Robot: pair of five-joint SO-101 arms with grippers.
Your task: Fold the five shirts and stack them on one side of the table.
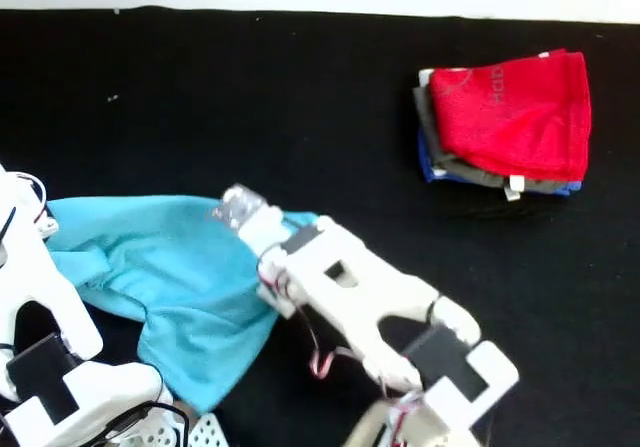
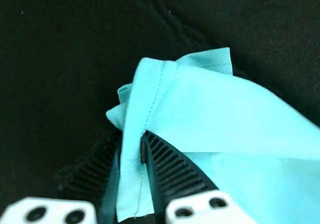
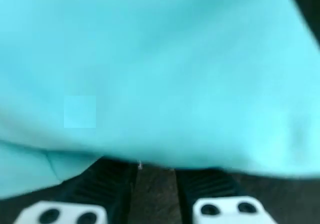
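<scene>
The left gripper (image 2: 141,151) is clamped on a hemmed edge of the turquoise shirt (image 1: 170,267), which lies rumpled on the black table (image 1: 300,97) well apart from the folded stack (image 1: 505,127), while the right gripper (image 1: 238,207) sits at the shirt's far edge, its grip impossible to tell.

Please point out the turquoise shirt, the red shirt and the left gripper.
turquoise shirt (image 1: 170,267), high view, middle of cloth.
red shirt (image 1: 520,112), high view, top face.
left gripper (image 2: 131,149), left wrist view, between fingertips.

Black cloth (image 1: 300,87) spreads beneath and beyond the left gripper (image 2: 142,151) and right gripper (image 3: 155,170), with a white perforated object (image 1: 200,433) at the bottom edge of the high view.
</scene>
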